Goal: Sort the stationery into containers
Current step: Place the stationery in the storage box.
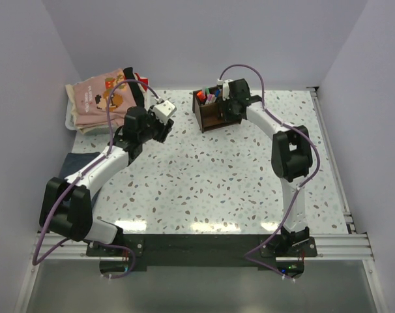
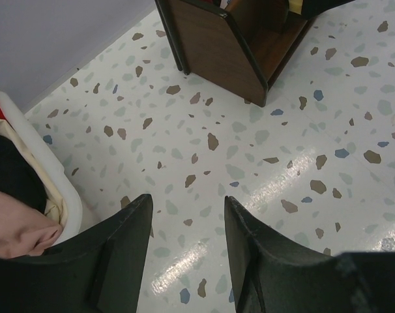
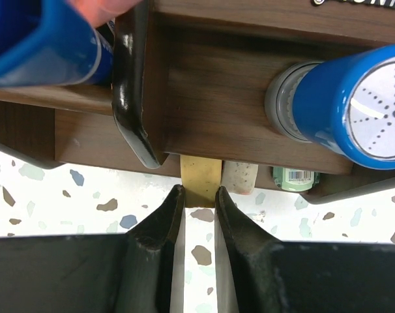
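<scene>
right gripper (image 3: 199, 195) sits pinched on the end of the flat yellow block. its two tips look to press the block from 9 and 3 o'clock, at the 6 o'clock edge of the dark wooden organizer (image 3: 223, 98). the block looks as if it is being seated among its neighbours, though which compartment takes it i cannot tell.

to finish the step well, i would let the block settle until something under it bears its weight. the jaws should then part only a little, because the pale pinkish block lies just beside it at 3 o'clock. draw back straight along the block's axis, towards 6 o'clock, and keep off the black-edged partition (image 3: 133, 98) at 10 o'clock.

the organizer already holds the mint green marker (image 3: 295, 176) just beyond the pale pinkish block. a thick blue cylinder (image 3: 354, 107) stands at 2 o'clock, and another blue barrel (image 3: 47, 45) is at 10 o'clock.

left gripper (image 2: 188, 215) hangs spread and empty over bare table (image 2: 282, 163). the organizer is well apart from it at 1 o'clock. the white tray (image 2: 60, 189) of folded clothes (image 2: 15, 228) is near it at 9 o'clock and takes no part in the sorting.
</scene>
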{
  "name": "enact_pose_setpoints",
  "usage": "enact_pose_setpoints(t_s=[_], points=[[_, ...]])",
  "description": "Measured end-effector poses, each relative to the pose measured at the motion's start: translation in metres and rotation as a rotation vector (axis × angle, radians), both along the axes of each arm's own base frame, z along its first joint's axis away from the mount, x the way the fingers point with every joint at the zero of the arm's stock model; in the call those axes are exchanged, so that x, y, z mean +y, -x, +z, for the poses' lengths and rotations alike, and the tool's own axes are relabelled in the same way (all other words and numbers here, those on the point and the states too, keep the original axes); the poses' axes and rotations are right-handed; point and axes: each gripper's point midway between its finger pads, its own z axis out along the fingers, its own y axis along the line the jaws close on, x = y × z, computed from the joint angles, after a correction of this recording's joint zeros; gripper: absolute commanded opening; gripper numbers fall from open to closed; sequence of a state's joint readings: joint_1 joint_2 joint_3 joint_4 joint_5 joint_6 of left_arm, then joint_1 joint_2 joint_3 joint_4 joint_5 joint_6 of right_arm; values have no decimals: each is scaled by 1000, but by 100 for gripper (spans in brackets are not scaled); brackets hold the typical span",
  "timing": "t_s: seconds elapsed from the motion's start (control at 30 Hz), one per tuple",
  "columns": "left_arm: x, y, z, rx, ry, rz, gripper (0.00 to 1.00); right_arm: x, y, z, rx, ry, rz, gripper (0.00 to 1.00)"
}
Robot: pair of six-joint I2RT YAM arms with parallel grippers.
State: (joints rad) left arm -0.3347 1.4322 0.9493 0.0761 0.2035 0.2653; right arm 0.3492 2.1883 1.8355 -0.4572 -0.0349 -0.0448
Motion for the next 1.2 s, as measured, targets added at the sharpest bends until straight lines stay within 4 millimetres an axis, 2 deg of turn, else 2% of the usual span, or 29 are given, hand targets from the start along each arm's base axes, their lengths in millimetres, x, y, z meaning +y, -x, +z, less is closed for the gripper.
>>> enact_pose_setpoints(t_s=[0.17, 0.37, 0.4, 0.43, 0.53, 0.57, 0.9, 1.0, 1.1, 1.13, 1.2], points=[[1, 1, -3, 6, -2, 1, 53, 2, -1, -2, -2, 3, -15, 9], [1, 1, -3, 6, -2, 1, 53, 6, -6, -15, 7, 5, -18, 11], [1, 1, -3, 6, -2, 1, 53, 6, -6, -15, 5, 5, -19, 14], [1, 1, -3, 6, -2, 1, 53, 7, -7, -14, 0, 4, -20, 24], [1, 1, -2, 5, -1, 1, 53, 7, -8, -13, -4, 6, -28, 40], [1, 1, -2, 5, -1, 1, 53, 6, -8, -13, -6, 11, -34, 41], [1, 2, 1, -2, 2, 0, 53, 5, -8, -14, -8, 15, -66, 43], [1, 4, 5, -12, 6, -1, 53, 7, 1, -14, 6, 13, -65, 45], [1, 7, 10, -22, 13, -9, 53, 6, 18, -3, 20, 7, -67, 62], [1, 8, 11, -26, 16, -12, 54, 4, 26, 4, 21, 3, -70, 72], [0, 9, 12, -29, 19, -18, 56, -2, 45, 22, 12, -4, -77, 83]])
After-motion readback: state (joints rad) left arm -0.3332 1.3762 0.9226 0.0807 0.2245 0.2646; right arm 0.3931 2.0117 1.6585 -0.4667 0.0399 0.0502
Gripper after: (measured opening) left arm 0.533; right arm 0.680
